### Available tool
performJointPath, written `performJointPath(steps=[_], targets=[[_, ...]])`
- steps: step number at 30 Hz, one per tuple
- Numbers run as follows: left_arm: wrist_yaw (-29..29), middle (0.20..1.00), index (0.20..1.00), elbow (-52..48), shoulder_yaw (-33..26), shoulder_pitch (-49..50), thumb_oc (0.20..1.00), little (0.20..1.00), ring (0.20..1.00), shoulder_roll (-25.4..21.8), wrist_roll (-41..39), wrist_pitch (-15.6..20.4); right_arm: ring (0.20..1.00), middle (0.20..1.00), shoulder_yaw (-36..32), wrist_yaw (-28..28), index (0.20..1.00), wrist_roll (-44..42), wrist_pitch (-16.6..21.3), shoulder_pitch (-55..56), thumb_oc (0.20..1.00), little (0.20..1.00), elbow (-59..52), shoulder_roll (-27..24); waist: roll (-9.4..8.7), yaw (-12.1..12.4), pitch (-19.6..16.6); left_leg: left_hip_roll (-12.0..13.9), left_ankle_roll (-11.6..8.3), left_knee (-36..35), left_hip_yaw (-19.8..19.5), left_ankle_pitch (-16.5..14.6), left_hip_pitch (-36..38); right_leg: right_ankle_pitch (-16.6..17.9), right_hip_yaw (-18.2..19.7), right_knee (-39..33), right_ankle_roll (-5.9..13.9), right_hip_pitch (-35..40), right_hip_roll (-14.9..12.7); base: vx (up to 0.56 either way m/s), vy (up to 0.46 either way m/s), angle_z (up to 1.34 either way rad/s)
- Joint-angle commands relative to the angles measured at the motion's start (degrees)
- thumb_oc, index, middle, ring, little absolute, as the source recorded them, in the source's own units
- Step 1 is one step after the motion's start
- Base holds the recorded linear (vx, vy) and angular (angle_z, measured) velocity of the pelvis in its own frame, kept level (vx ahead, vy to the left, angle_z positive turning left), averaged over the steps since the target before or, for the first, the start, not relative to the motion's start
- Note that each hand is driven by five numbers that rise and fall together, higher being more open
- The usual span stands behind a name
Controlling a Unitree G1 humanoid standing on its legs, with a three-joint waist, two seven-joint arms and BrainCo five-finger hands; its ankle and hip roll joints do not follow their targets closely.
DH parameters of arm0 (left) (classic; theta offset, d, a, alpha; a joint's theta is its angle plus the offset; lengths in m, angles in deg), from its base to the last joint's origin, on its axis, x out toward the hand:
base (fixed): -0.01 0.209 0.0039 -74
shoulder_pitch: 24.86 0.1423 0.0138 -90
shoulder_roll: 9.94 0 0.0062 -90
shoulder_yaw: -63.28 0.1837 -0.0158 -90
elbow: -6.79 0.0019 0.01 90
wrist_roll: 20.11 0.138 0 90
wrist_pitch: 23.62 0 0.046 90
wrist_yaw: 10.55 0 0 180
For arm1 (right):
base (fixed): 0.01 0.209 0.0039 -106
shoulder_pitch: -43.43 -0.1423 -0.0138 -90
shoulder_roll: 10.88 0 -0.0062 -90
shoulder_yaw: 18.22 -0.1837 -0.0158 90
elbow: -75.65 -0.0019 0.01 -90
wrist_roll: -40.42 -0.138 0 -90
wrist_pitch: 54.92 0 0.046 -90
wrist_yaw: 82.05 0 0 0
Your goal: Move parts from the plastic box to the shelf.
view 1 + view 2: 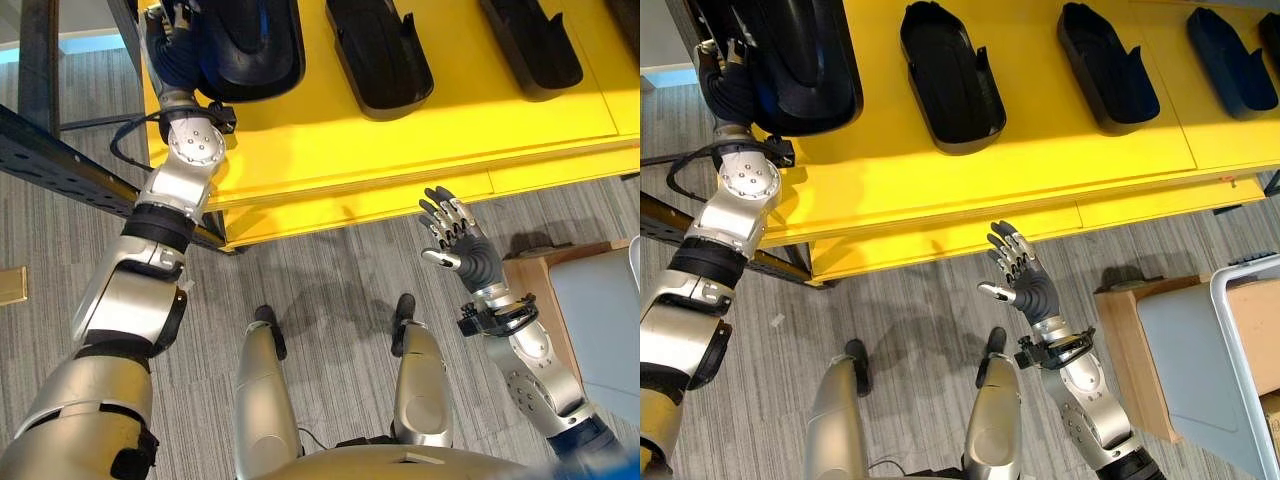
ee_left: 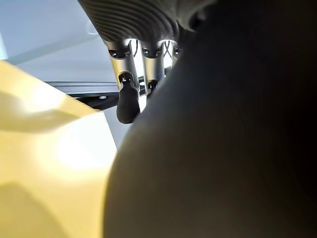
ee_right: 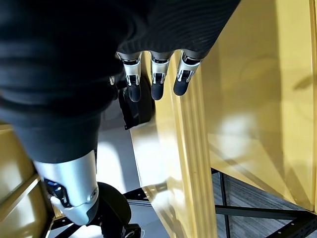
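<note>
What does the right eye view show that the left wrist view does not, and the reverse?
Right eye view alone: the right hand open and empty in front of the shelf, four more black parts lying in a row, and the plastic box on the floor. Left wrist view alone: the left hand's fingers lying over the part's edge, close up. Both: the yellow shelf and the black part the left hand holds.

a yellow shelf [image 1: 1040, 140] carries a row of black moulded parts lying side by side, well apart from each other: one at the left end [image 1: 805, 70], then a second [image 1: 950, 75], a third [image 1: 1108, 65], a fourth and a fifth. grey striped floor [image 1: 930, 300] lies beneath the shelf's front edge.
</note>
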Motion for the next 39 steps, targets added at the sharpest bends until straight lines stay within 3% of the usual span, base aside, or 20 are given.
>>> performJointPath(steps=[1, 4, 15, 23, 35, 39], targets=[[1.8, 0.200, 0.200, 1.9, -2.3, -4.7, 0.200, 0.200, 0.200, -4.8, -1.6, 0.5, 1.000, 1.000, -1.4, 1.4, 1.000, -1.3, 2.6, 0.2, 1.000, 1.000, -3.1, -2.7, 1.28, 0.1, -3.8, 1.2, 0.43, -1.9, 1.1, 0.4, 0.4, -4.0, 0.5, 6.9, -2.53, -2.9, 1.5, -0.04, 0.028, -0.07], [3.4, 0.200, 0.200, 5.7, -2.5, -5.6, 0.200, 0.200, 0.200, -6.1, -4.5, 0.3, 1.000, 1.000, -1.7, 1.7, 1.000, -1.5, 2.6, 0.5, 1.000, 1.000, -3.2, -2.9, 1.77, 0.3, -4.6, 1.1, 0.84, 0.5, 0.1, -0.3, -3.0, -5.1, 0.7, 9.7, -2.60, -6.0, 1.2, -0.03, 0.028, 0.02], [5.8, 0.200, 0.200, 11.9, -7.0, -6.2, 0.200, 0.200, 0.200, -3.6, -19.0, 1.9, 1.000, 1.000, -0.3, 1.9, 1.000, -2.7, 1.8, 1.0, 1.000, 1.000, -3.4, -3.9, 1.67, 1.0, -6.3, 0.3, 0.78, 1.5, -1.1, -0.5, -6.0, -6.6, 1.1, 11.7, -3.20, -8.4, 1.0, 0.00, 0.011, 0.07], [7.7, 0.200, 0.200, 15.4, -5.6, -7.3, 0.200, 0.200, 0.200, -3.9, -16.6, -0.5, 1.000, 1.000, -1.1, 2.8, 1.000, -3.2, 1.4, 2.4, 1.000, 1.000, -4.1, -5.3, 1.40, 0.8, -6.6, 0.4, 0.55, 1.6, -1.1, -0.2, -7.7, -6.9, 1.7, 12.2, -3.59, -10.5, 1.2, 0.00, 0.008, 0.01], [8.5, 0.200, 0.200, 16.4, 1.6, -10.0, 0.200, 0.200, 0.200, -2.2, -3.2, -4.7, 1.000, 1.000, -2.8, 4.7, 1.000, -4.1, 0.9, 3.6, 1.000, 1.000, -4.4, -6.3, 1.69, 0.3, -7.1, 0.8, 0.49, 2.1, -0.7, 0.1, -9.4, -7.2, 3.1, 13.7, -3.88, -13.4, 1.3, 0.00, 0.003, 0.00], [8.6, 0.200, 0.200, 17.0, 2.0, -10.8, 0.200, 0.200, 0.200, -2.0, -2.5, -4.9, 1.000, 1.000, -3.2, 5.2, 1.000, -4.4, 0.7, 4.0, 1.000, 1.000, -4.6, -6.7, 1.75, 0.1, -7.2, 1.0, 0.41, 2.3, -0.6, 0.2, -9.8, -7.4, 3.3, 14.1, -3.99, -14.2, 1.3, 0.00, -0.003, -0.04]])
